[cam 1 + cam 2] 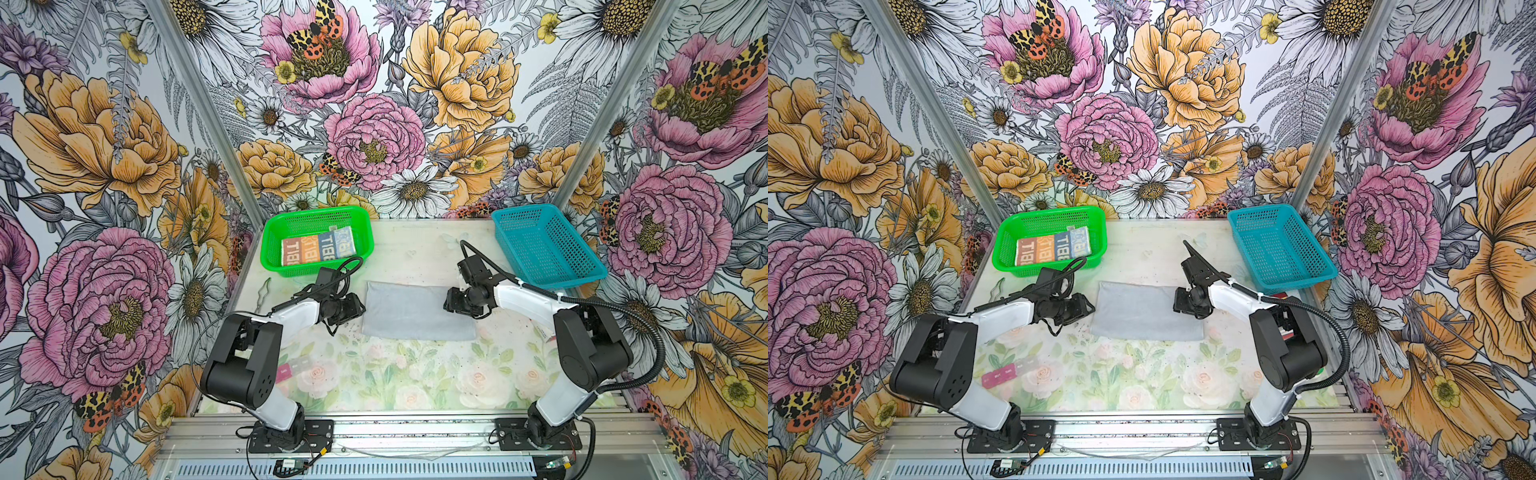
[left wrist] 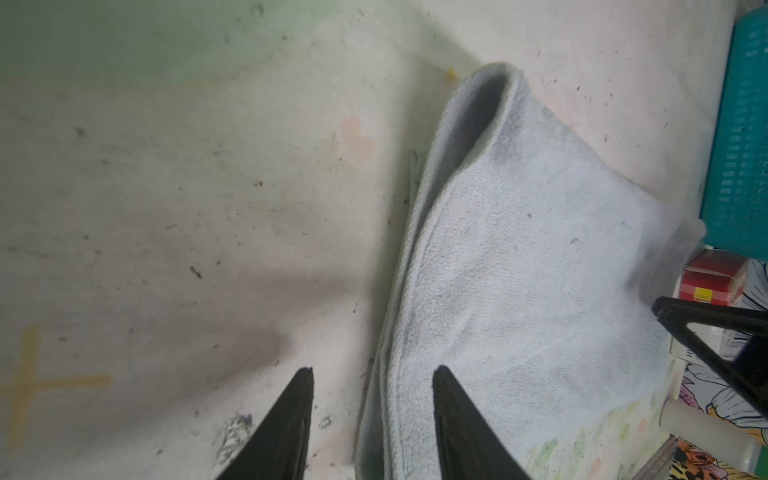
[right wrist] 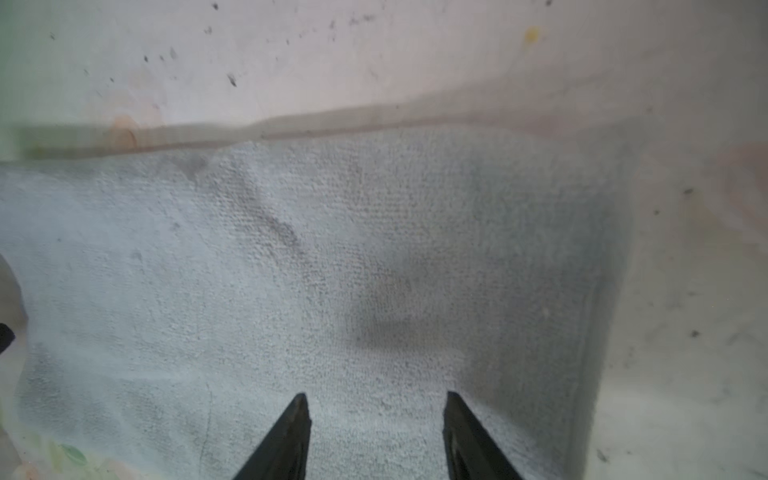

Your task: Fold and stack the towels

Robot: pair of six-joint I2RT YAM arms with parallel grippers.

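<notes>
Presently the folded light grey terry towel (image 1: 417, 311) is laid at the table (image 1: 415, 249) centre. The left gripper (image 2: 372, 369), at its 9 o'clock edge, and the right gripper (image 3: 376, 395), over its 3 o'clock part, are held apart, with nothing clamped. If only one gaping layer is caught, the fold may be pulled open. The orange flowered towel is not seen.

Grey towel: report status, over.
Left gripper, right gripper: jaws open, empty, one at each end. Grey towel folded double, flat between them. Lettered towel in green basket. Nothing on the grey towel.
</notes>
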